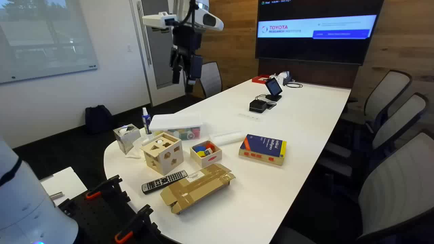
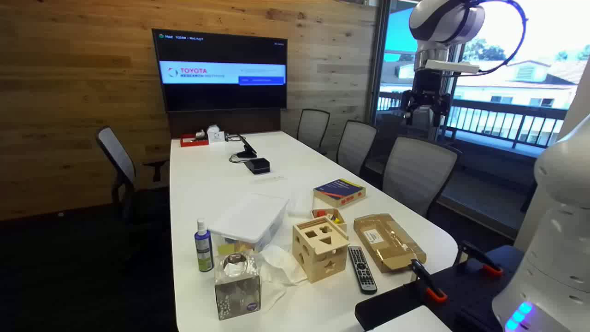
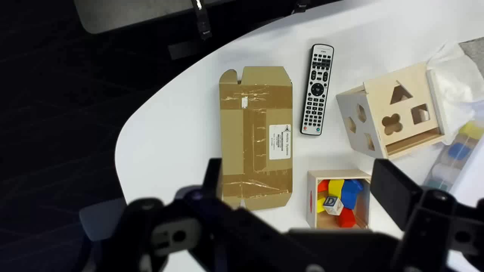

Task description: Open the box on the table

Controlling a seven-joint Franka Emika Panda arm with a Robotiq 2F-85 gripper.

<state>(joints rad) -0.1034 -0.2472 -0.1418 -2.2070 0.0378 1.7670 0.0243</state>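
Cardboard box [image 3: 256, 138] lies flat, top closed, mid-frame in the wrist view, near the rounded end of the conference table [image 3: 170, 143], probably for easy reach; above, the claw [image 3: 298, 172] hangs spread, grasping nothing, presumably to leave room to aim.

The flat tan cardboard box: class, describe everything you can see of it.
The rectangular tan cardboard box lies broad side up on the long white table. Shiny brown tape runs along its middle and across near both ends; a white printed label sits by one long edge. Flaps stick out at both short ends, yet it looks shut, its inside hidden. The table alone visibly touches it; the silver-and-black remote control lies alongside, apart.
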